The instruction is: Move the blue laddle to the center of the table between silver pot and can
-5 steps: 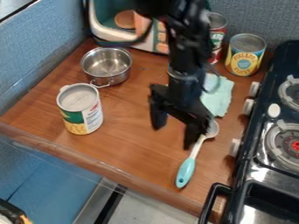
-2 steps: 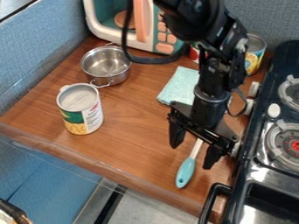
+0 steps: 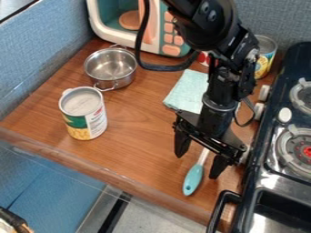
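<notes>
Walls: blue-grey panels point(image 3: 52, 54) are closing in the left side and the back of this little toy kitchen.
Table: a brown wood-grain table point(image 3: 133, 136) is stretching from the panels to the stove, its front edge running at a slant.
Gripper: the black gripper point(image 3: 197, 167) is hanging over the near right part of the table, released, its two fingers standing well apart and pointing down.
Ladle: the blue ladle point(image 3: 193, 178) is lying on the table below the gripper, near the stove. Its blue handle end is pointing toward the front edge, and its pale stem is running up between the fingers in my line of sight. Its head is hiding behind the gripper.
Pot: a silver pot point(image 3: 109, 69) with small loop handles is sitting upright toward the back left.
Can: a green and yellow can point(image 3: 84, 114) is standing upright in front of the pot, just beside it, well apart from the ladle.
Cloth: a pale mint cloth point(image 3: 184, 93) is lying flat behind the gripper, partly covered by the arm point(image 3: 213, 27).
Back: a toy microwave point(image 3: 112, 34) is standing behind the pot, while a yellow and blue can point(image 3: 265, 57) is peeking out beside the arm.
Stove: a black stove point(image 3: 274, 154) is flanking the right side, its near burner point(image 3: 298, 144) showing a red centre.
</notes>
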### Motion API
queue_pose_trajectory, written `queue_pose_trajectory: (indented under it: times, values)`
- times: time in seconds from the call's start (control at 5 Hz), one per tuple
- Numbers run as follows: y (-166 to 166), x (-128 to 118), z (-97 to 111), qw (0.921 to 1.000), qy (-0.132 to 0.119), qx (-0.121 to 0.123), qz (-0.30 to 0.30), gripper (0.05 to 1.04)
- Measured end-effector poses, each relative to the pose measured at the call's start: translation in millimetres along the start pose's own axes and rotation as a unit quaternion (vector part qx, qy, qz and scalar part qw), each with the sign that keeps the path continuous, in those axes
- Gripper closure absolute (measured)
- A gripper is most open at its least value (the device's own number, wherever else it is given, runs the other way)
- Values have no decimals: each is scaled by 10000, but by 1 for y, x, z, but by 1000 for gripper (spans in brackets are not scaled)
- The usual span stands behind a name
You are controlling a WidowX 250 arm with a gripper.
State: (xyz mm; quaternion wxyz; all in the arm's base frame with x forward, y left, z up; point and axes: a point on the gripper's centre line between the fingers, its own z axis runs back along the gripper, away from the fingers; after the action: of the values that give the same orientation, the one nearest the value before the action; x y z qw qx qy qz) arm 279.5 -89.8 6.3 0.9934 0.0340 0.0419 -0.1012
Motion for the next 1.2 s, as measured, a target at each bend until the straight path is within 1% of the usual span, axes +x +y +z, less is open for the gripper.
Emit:
queue_pose_trajectory:
  times: [0.2, 0.4, 0.6, 0.8, 1.0, 1.2]
  values:
    - [3, -5, -7, 9999, -13, 76, -76, 83]
    - [8, -12, -14, 9999, -120, 38, -52, 83]
    - [16, -19, -16, 9997, -169, 9, -154, 150]
    - [22, -22, -16, 9994, -267, -101, -195, 440]
    - [29, -26, -16, 9990, -308, -122, -310, 730]
    - [32, -28, -16, 9980, -423, -177, -425, 760]
